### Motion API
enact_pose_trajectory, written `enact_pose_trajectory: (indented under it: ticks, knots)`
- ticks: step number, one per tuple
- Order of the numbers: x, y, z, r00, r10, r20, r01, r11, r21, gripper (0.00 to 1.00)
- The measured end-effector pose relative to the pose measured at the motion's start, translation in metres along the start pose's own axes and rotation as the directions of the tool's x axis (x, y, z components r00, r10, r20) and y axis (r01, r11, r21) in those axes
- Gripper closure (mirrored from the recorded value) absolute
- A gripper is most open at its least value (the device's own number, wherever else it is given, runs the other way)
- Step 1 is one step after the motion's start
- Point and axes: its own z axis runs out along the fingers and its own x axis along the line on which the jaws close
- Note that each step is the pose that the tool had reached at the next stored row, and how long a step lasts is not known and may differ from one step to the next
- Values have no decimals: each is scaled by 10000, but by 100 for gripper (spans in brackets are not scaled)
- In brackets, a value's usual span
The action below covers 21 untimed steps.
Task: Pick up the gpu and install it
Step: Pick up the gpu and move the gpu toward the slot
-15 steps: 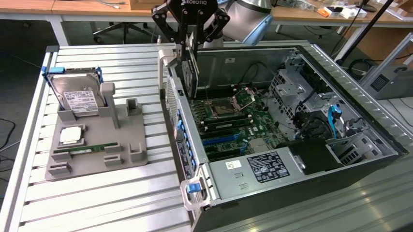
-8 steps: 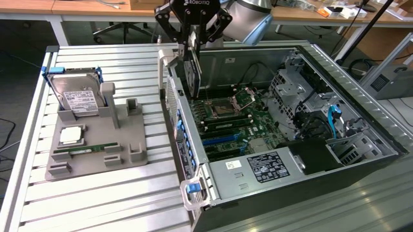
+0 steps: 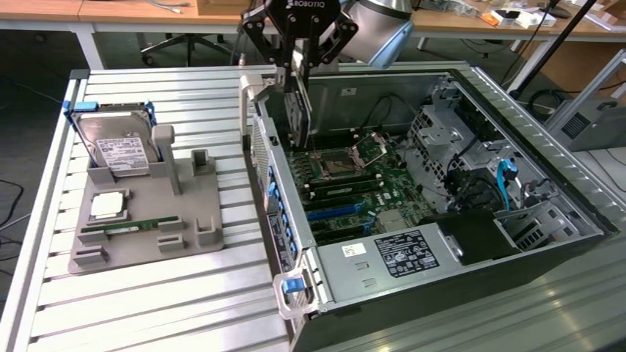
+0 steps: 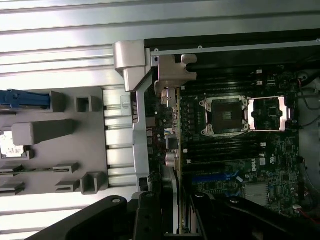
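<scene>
Though partly open, jaws around gpu (image 3: 297, 117)

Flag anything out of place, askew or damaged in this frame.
Nothing looks damaged or spilled. The gpu hangs upright in the gripper above the open case, not seated in a slot. One thing to note: the processor socket stands open, and its cover plate seems folded back.

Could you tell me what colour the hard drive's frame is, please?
The frame is blue, clearest in the exterior view.
</scene>
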Motion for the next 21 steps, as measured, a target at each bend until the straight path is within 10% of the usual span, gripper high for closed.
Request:
enact_pose_trajectory:
  ticks: [21]
  knots:
    - [-308,23,24,10000,-2,3,2,10000,36,73]
